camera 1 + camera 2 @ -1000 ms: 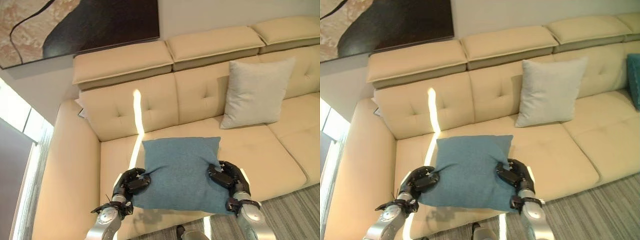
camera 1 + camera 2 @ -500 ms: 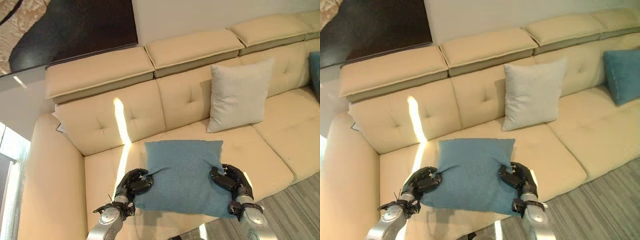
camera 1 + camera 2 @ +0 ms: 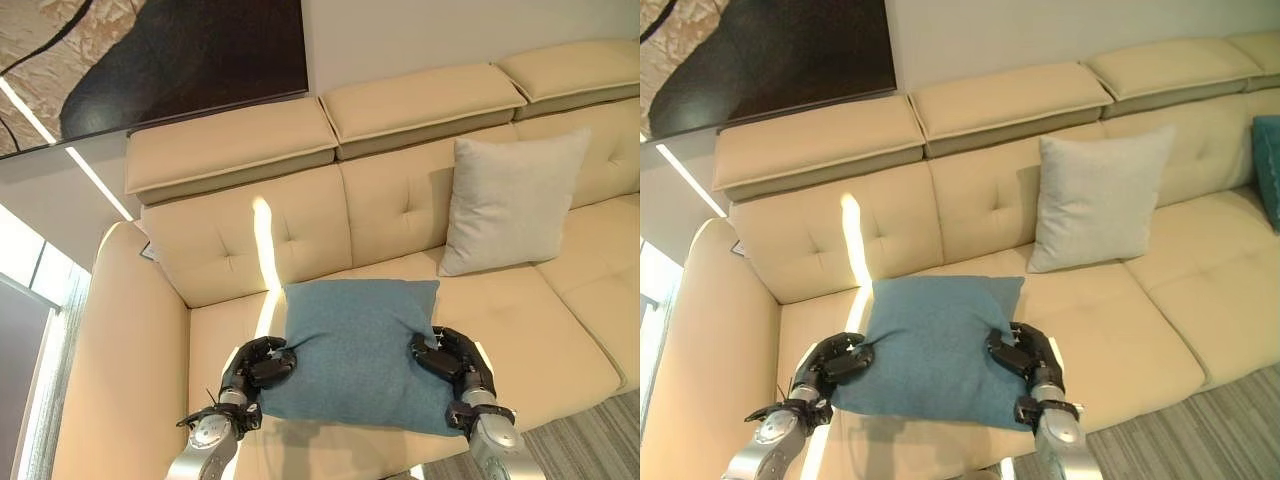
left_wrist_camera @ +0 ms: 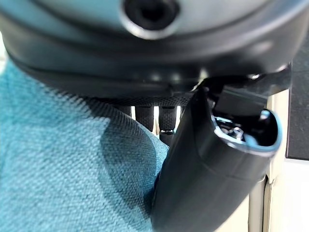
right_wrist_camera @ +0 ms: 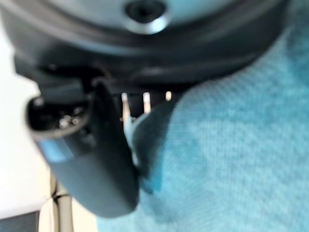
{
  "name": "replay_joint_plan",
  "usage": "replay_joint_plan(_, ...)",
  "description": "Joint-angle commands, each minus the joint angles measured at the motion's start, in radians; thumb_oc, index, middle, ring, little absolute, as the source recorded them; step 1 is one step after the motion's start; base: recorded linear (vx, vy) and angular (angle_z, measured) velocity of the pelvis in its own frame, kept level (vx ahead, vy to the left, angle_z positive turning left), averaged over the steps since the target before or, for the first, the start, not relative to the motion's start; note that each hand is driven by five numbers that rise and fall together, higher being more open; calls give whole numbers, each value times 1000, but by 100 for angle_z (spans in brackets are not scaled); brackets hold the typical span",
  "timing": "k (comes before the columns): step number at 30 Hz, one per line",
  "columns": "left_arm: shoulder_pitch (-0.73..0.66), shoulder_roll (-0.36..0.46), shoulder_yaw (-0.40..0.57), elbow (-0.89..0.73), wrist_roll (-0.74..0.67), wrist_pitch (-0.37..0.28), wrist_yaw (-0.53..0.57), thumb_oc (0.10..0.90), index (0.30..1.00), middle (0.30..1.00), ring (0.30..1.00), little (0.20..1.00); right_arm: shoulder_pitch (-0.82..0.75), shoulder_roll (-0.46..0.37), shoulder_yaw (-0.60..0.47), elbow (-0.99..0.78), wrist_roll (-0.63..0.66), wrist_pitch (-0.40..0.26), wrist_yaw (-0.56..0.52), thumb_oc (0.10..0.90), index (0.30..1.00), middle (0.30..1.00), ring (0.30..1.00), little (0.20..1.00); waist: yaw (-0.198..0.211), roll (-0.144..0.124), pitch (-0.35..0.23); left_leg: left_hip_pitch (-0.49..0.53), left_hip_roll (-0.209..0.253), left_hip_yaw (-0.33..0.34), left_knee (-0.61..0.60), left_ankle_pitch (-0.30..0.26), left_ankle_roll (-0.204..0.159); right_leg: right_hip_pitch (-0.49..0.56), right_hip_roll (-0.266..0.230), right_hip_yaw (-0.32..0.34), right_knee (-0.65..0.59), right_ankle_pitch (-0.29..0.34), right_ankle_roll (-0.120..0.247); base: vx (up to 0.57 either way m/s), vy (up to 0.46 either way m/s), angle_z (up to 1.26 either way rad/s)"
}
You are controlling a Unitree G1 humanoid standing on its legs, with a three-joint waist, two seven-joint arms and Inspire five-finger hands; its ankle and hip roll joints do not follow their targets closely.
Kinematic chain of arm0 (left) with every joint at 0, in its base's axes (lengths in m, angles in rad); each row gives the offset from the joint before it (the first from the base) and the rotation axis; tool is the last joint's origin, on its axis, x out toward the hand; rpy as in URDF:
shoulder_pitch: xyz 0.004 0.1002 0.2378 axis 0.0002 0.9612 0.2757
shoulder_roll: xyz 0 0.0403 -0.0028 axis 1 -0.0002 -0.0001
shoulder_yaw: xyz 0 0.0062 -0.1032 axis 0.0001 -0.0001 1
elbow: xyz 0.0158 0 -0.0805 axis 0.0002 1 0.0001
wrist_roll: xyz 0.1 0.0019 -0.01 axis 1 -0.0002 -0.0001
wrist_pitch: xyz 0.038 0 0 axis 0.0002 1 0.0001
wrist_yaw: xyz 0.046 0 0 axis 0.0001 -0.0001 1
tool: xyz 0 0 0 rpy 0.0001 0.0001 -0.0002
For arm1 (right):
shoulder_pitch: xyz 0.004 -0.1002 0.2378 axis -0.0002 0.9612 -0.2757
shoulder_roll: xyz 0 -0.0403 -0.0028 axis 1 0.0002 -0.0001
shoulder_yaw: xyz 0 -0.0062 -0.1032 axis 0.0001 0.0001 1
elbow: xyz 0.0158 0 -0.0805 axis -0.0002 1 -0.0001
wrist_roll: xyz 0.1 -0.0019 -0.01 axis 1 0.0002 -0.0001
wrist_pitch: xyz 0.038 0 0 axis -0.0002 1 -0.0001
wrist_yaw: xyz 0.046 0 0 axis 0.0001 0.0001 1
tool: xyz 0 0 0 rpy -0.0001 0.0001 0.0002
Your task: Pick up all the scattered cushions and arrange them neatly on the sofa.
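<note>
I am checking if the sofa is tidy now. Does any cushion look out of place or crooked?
The blue cushion is not set down: the left hand and right hand grip its sides above the sofa seat. The pale cushion leans upright against the backrest, slightly tilted. Another teal cushion shows at the far right edge.

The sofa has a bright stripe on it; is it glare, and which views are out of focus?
Left eye view: a narrow strip of light runs down the sofa backrest to the seat, running on past the blue cushion's left edge. Right wrist view: the cushion weave and the right hand are blurred. Left wrist view: the left hand is soft, the weave sharper.
</note>
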Motion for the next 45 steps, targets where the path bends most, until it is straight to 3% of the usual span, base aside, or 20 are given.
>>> replay_joint_plan(1,-88,-15,39,-156,67,-143,-14,400,300,300,300,300,-74,26,20,-163,-16,-140,44,400,300,300,300,300,-10,-60,-141,-17,-11,28,5,-77,-33,-20,-23,9,-34,3,84,19,-115,13)
replay_joint_plan(9,-106,-12,43,-177,110,-162,43,400,300,300,300,300,-102,0,7,-145,-72,-164,-22,400,300,300,300,300,0,-55,-129,-77,11,-2,1,-46,-64,-39,-2,-49,-68,-6,81,-33,-60,18)
replay_joint_plan(15,-253,-10,11,-185,129,-211,139,400,300,300,300,300,-292,-79,42,-124,-201,-190,-160,400,300,300,300,300,19,-53,-86,-194,27,-37,1,-11,-87,-147,6,-76,-68,6,86,-131,-23,25)
replay_joint_plan(22,-434,10,-16,-233,192,-266,234,400,300,300,300,300,-469,-132,64,-150,-325,-202,-273,400,300,300,300,300,26,-48,-78,-287,28,-62,1,12,-100,-236,11,-82,-68,24,83,-61,1,18)
replay_joint_plan(26,-628,36,-22,-276,363,-316,396,400,300,300,300,300,-619,-154,91,-190,-470,-227,-400,400,300,300,300,300,27,-49,-101,-346,24,-63,1,17,-109,-298,13,-77,-68,37,85,-16,8,2)
replay_joint_plan(33,-767,46,-32,-297,589,-314,607,400,300,300,300,300,-724,-170,114,-241,-667,-237,-567,400,300,300,300,300,23,-47,-129,-420,24,-60,1,33,-111,-381,6,-66,-68,63,85,-16,8,-1)
replay_joint_plan(43,-805,15,-72,-151,556,-301,665,400,300,300,300,300,-884,-247,192,9,-638,-162,-642,400,300,300,300,300,44,-59,-112,-489,18,-60,1,51,-111,-457,0,-68,-68,88,85,-43,-8,1)
replay_joint_plan(45,-834,-1,-94,-36,491,-290,654,400,300,300,300,300,-964,-235,202,171,-512,-148,-643,400,300,300,300,300,50,-66,-98,-517,16,-65,1,61,-114,-487,1,-73,-68,97,86,-64,-27,43)
